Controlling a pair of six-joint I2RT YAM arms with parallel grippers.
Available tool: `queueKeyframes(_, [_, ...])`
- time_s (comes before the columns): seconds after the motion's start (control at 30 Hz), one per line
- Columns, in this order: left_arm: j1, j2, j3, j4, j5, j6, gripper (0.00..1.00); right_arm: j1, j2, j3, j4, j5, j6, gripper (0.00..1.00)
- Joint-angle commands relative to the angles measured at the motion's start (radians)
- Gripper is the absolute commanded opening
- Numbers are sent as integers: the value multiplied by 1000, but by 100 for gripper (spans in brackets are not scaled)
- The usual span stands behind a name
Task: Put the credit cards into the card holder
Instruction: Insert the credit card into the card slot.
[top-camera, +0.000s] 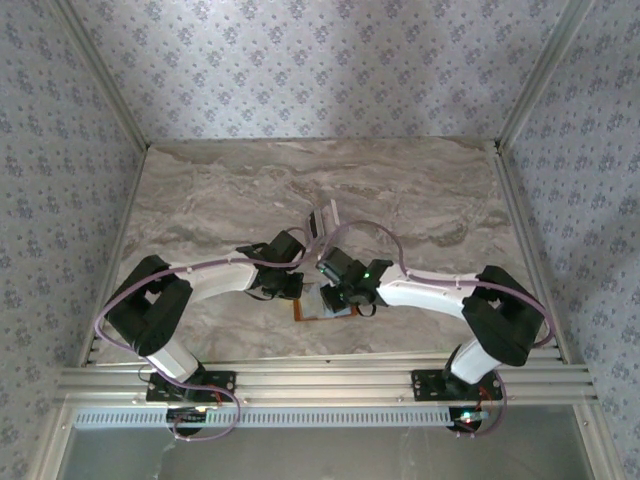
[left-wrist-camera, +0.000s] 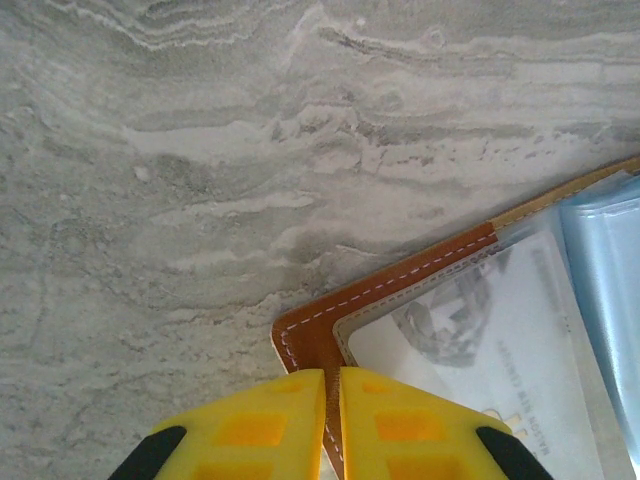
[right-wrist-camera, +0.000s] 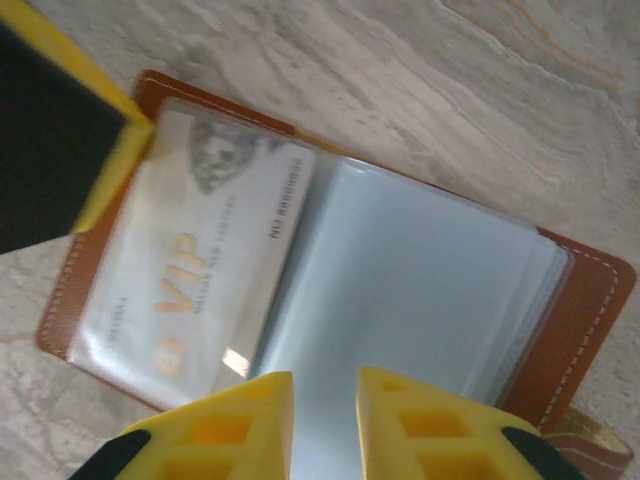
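The tan-brown card holder (right-wrist-camera: 590, 300) lies open on the marble table, its pale blue plastic sleeves (right-wrist-camera: 420, 290) fanned up. A white VIP credit card (right-wrist-camera: 190, 270) sits inside the left clear pocket and shows again in the left wrist view (left-wrist-camera: 480, 350). My left gripper (left-wrist-camera: 332, 375) is shut on the leather edge of the card holder (left-wrist-camera: 310, 335) near its corner. My right gripper (right-wrist-camera: 325, 380) hovers over the sleeves with its jaws a little apart and nothing between them. More credit cards (top-camera: 325, 218) lie just beyond both grippers.
Both arms meet over the card holder (top-camera: 305, 314) at the table's near middle. The left gripper's finger (right-wrist-camera: 60, 130) reaches over the holder's far left corner. Patterned walls enclose the marble tabletop (top-camera: 420, 190) on three sides.
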Motion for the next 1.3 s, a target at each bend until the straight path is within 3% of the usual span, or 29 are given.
queueKeyframes(0.0, [-8,45,-1,-11,14,8,13,26,-16,41,-21,40,-2,17])
queueKeyframes(0.17, [-8,44,-1,-11,14,8,13,23,49,60,7,-5,-4,12])
queueKeyframes(0.47, [-8,39,-3,-10,15,7,13,5,127,65,33,-71,-20,11])
queueKeyframes(0.87, [-8,44,-1,-11,17,7,13,-9,153,39,159,-255,-7,10])
queueKeyframes(1.0, [-9,40,-3,-11,17,7,13,-16,93,50,65,-137,-26,13])
queueKeyframes(1.17, [-8,45,-1,-11,19,7,13,-12,9,93,-94,40,-37,30])
queueKeyframes(1.27, [-8,46,-1,-11,19,7,13,-27,17,117,-141,67,-61,33])
